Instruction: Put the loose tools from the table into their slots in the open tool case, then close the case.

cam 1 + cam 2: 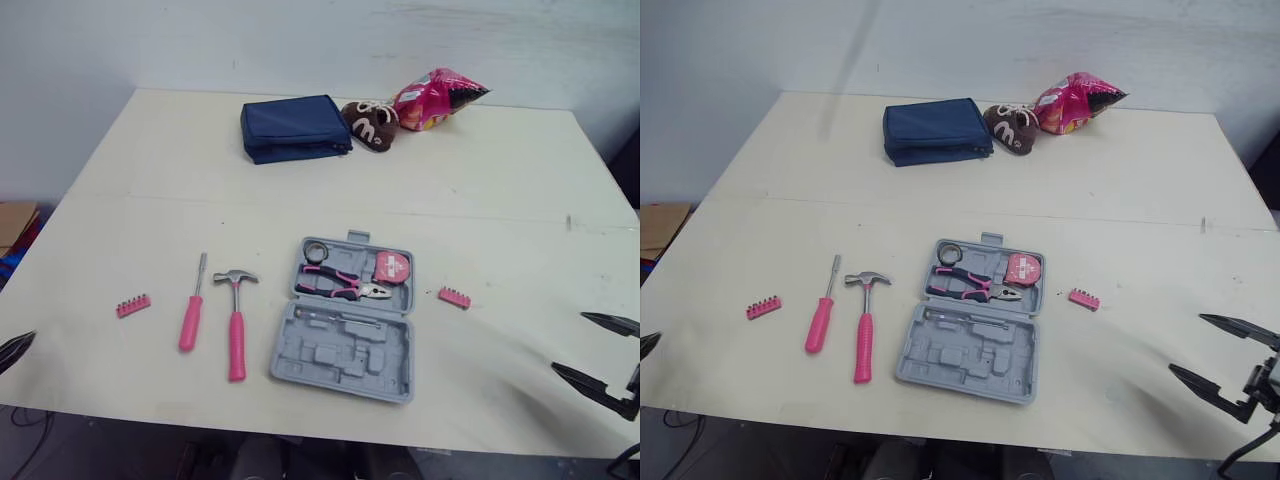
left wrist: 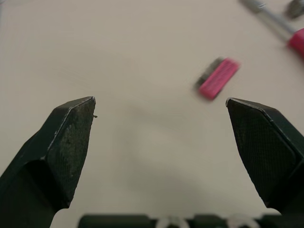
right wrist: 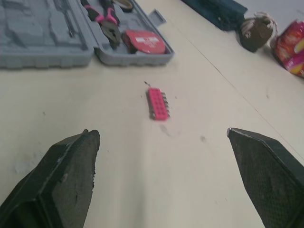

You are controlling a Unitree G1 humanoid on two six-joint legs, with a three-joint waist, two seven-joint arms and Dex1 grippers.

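An open grey tool case [image 1: 345, 335] lies mid-table, holding pink pliers [image 1: 345, 284] and a tape measure [image 1: 391, 267]. Left of it lie a pink-handled hammer [image 1: 236, 325], a pink screwdriver [image 1: 192, 310] and a pink bit holder [image 1: 132, 305]. Another pink bit holder [image 1: 454, 296] lies right of the case. My right gripper [image 1: 602, 350] hovers open near the table's right front edge, empty, with that bit holder [image 3: 157, 103] ahead of it. My left gripper [image 2: 161, 123] is open at the table's left front edge, facing the left bit holder [image 2: 217, 78].
A dark blue pouch [image 1: 294, 127], a small brown shoe-like item [image 1: 371, 123] and a pink snack bag [image 1: 436, 98] sit at the table's far side. The table's front edge [image 1: 300, 425] runs close below the case.
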